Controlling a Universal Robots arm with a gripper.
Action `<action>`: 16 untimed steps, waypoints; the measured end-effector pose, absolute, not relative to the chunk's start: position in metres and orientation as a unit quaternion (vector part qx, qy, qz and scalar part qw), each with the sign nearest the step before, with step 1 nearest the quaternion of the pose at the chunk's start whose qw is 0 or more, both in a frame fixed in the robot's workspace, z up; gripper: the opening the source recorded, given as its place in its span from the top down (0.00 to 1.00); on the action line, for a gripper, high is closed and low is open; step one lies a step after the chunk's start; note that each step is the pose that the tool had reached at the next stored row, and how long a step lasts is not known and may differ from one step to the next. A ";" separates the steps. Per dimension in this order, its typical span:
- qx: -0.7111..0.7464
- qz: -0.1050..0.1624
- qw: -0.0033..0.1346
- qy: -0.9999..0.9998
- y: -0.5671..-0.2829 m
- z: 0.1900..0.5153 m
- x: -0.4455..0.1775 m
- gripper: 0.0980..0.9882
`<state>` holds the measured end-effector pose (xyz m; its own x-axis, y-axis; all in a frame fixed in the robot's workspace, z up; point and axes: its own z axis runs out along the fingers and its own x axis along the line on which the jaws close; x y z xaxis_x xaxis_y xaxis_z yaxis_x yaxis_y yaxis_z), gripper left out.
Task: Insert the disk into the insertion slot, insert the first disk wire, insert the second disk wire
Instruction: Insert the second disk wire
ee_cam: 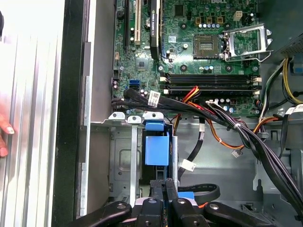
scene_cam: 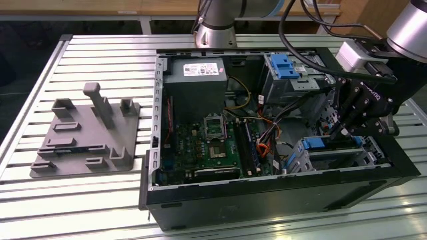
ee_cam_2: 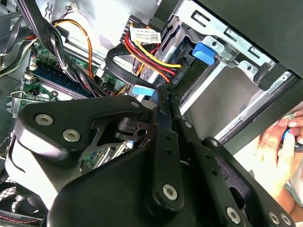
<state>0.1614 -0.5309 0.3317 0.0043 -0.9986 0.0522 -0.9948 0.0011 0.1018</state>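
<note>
a: how many arms were at the open computer case point(scene_cam: 280, 195)?

b: one. its gripper point(scene_cam: 339, 134) hung inside the case on the exterior view's right, just over the lower grey drive cage, the insertion slot point(scene_cam: 333, 157).

a: and the fingers point(ee_cam: 163, 191)?

b: in both wrist views the two black fingers were nearly shut, with a small gap left. i could not tell what, if anything, sat pinched between them. a small light blue connector point(ee_cam_2: 143, 90) lay right at the tips in the second wrist view, with one flat black cable point(ee_cam_2: 118, 66) looping up from it.

a: where was the disk point(scene_cam: 319, 143)?

b: already seated in the slot. in the exterior view i saw its blue carrier at the top of the cage, just beside the fingertips. in the first wrist view the blue part point(ee_cam: 156, 149) stood between the cage's metal walls, just beyond the tips.

a: how many blue latches did you count?

b: one on the taller cage point(scene_cam: 293, 80) at the back, its blue latch point(scene_cam: 283, 66) plain in the exterior view.

a: anything outside the case?

b: one grey moulded fixture point(scene_cam: 87, 135) on the slatted table point(scene_cam: 80, 55), well apart on the exterior view's left. and a person's hand point(ee_cam_2: 279, 146) rested beyond the case wall in the second wrist view.
</note>
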 end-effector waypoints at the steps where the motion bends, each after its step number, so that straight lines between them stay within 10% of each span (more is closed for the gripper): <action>1: 0.707 -0.018 0.055 -0.705 -0.531 0.332 0.161 0.95; 16: 0.707 -0.017 0.055 -0.705 -0.531 0.334 0.162 0.95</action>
